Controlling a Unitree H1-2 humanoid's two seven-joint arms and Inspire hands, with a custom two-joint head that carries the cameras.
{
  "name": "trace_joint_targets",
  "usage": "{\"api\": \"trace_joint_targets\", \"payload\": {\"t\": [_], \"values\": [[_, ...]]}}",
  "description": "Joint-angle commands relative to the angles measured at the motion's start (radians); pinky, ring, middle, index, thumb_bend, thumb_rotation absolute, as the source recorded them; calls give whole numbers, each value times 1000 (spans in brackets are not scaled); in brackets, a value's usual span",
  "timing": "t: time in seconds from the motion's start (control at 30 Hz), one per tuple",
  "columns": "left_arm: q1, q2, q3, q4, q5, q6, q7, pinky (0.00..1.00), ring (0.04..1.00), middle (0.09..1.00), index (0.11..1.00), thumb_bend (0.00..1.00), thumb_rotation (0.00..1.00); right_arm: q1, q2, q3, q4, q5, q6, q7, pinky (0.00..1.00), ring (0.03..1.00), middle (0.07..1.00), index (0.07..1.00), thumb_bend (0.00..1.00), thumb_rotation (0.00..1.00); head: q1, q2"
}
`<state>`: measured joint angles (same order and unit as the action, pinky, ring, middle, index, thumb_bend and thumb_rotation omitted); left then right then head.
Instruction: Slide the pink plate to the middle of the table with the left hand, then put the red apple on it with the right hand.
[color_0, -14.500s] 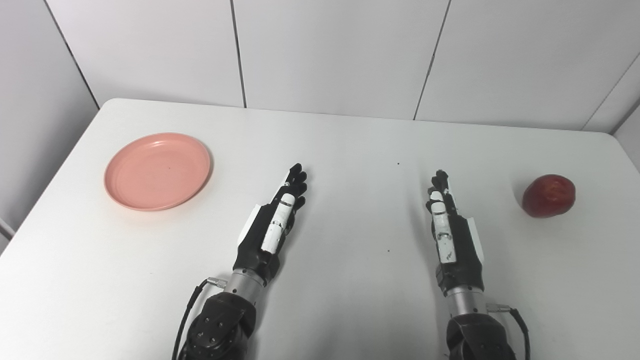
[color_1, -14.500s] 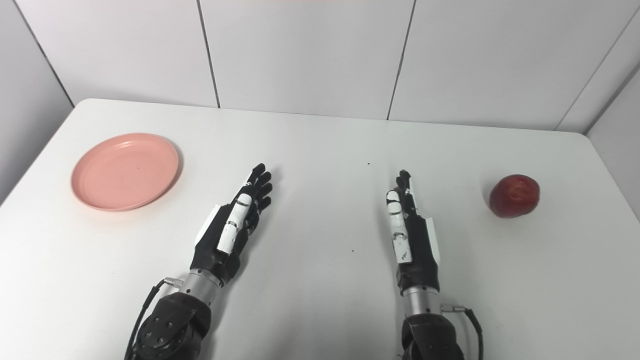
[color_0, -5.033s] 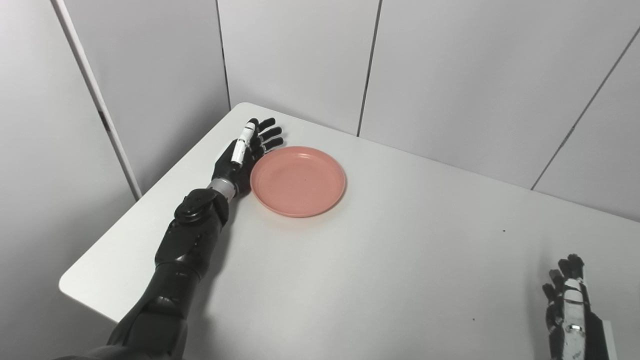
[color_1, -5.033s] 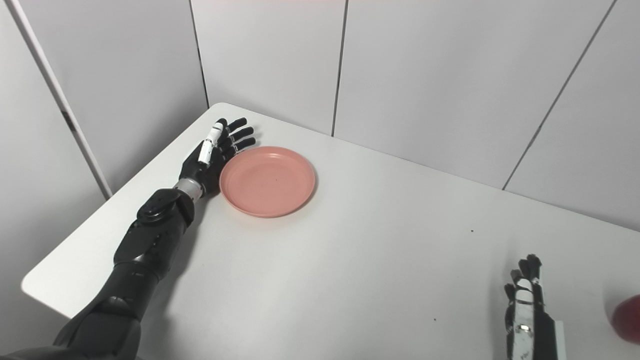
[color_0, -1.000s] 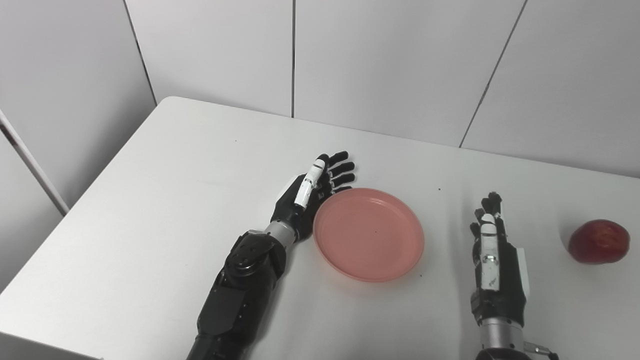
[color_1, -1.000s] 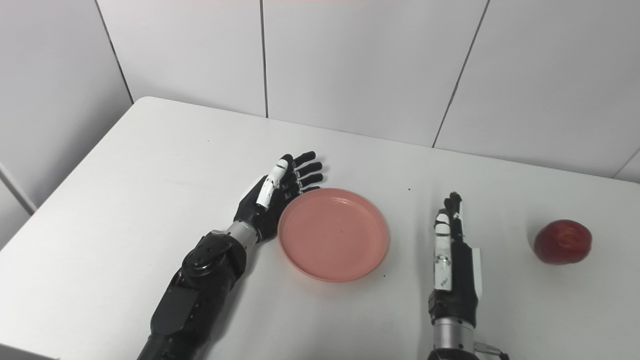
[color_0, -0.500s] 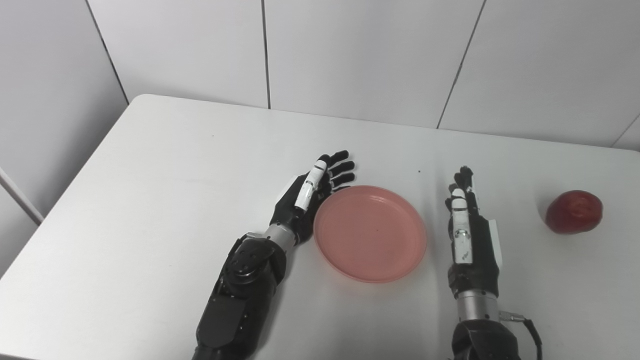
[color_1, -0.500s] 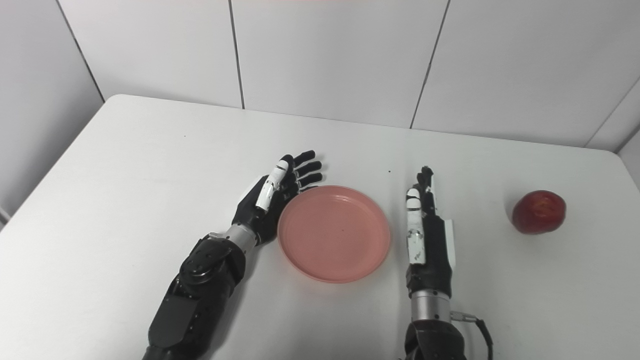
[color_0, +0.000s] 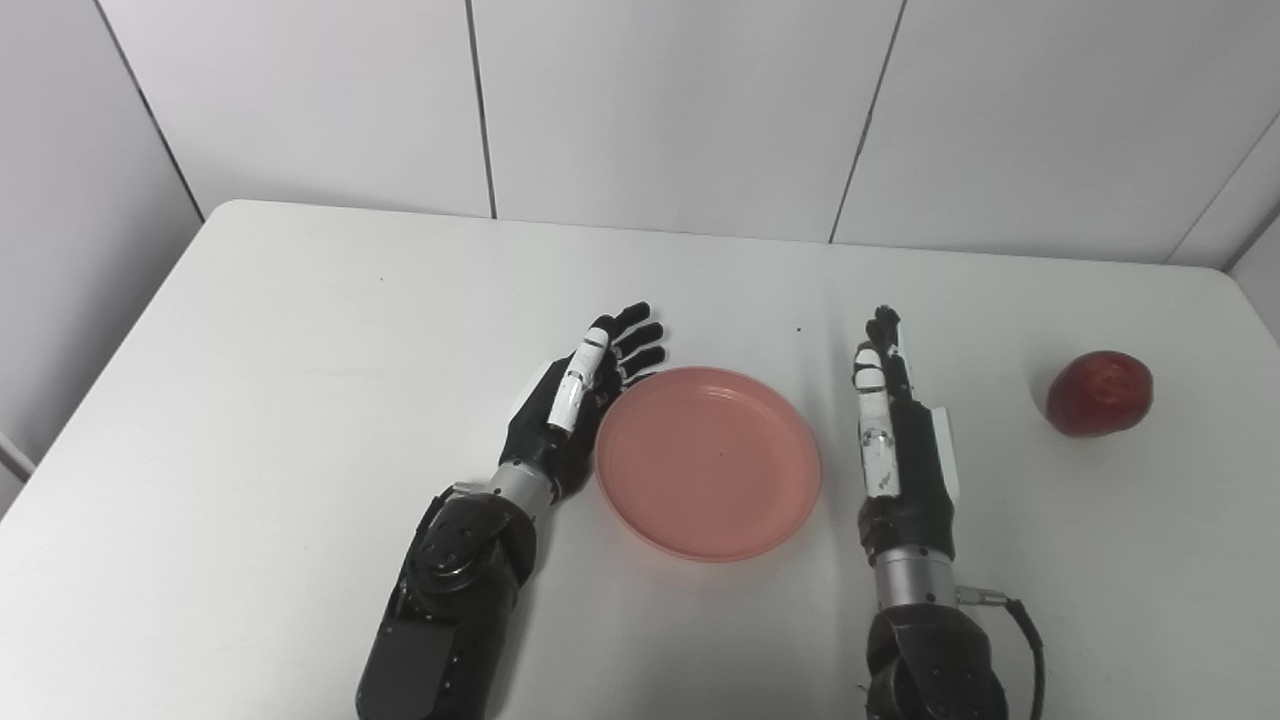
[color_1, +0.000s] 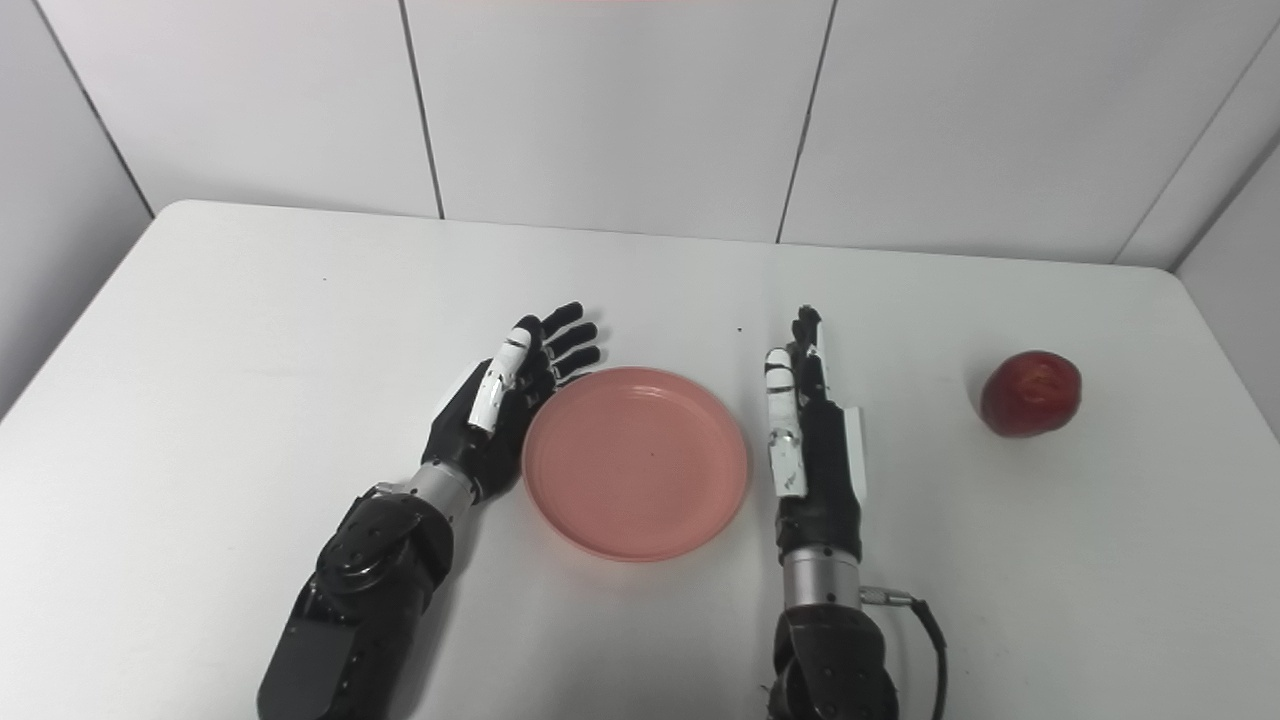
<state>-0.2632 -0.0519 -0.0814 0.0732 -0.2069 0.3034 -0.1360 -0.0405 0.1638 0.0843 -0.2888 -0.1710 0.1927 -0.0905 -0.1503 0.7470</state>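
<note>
Left hand, round glossy pink plate

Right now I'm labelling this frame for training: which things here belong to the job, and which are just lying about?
Belongs to the job:
- pink plate, mid-table
- red apple, far right, untouched
- left hand, open, against the plate's left rim
- right hand, open, right of the plate

Just lying about:
- nothing loose; only the white table itself

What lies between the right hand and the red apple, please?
Nothing: only bare table separates the right hand from the red apple, clearest in the left eye view.
</note>
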Motion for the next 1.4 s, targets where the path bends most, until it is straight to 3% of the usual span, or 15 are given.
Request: {"api": "trace_joint_targets", "payload": {"t": [0.0,0.23,0.37,0.53,0.77,0.87,0.97,1.07,1.23,1.37], "values": [[36,6,0,16,23,50,18,910,920,921,902,349,1000,-26,11,4,-46,-8,12,-6,1000,1000,996,990,272,1000,-10,1],[56,16,0,-5,23,26,6,964,960,958,942,364,1000,-48,-19,-4,-85,-42,29,-3,978,973,978,984,261,1000,-78,2],[60,20,7,-1,24,1,6,971,963,960,943,369,1000,-84,-44,-13,-155,-96,137,7,970,981,973,972,304,1000,-116,-3],[61,31,16,18,14,-28,-5,978,964,961,943,369,1000,-118,-99,-13,-206,-152,177,25,921,961,966,966,393,996,-176,-18],[64,39,34,35,-2,-57,-25,968,957,960,943,365,1000,-151,-141,-23,-282,-229,263,53,881,939,948,947,452,859,-249,-35],[60,41,42,45,-7,-61,-32,968,959,963,945,360,1000,-177,-159,-51,-298,-234,274,64,884,950,961,943,508,793,-278,-41],[56,46,51,57,-7,-70,-42,971,959,965,949,355,1000,-190,-179,-58,-312,-346,277,78,813,918,939,928,566,822,-305,-49],[51,52,61,76,-14,-84,-54,974,962,966,949,350,1000,-198,-165,-77,-333,-441,277,112,839,907,935,926,641,852,-349,-66],[38,57,81,117,-28,-106,-69,988,970,968,947,358,1000,-221,-142,-114,-350,-536,276,140,811,885,914,925,740,746,-367,-82],[29,64,90,140,-33,-120,-78,987,969,968,948,352,1000,-232,-159,-121,-352,-618,275,139,784,876,908,936,824,656,-379,-91]]}}
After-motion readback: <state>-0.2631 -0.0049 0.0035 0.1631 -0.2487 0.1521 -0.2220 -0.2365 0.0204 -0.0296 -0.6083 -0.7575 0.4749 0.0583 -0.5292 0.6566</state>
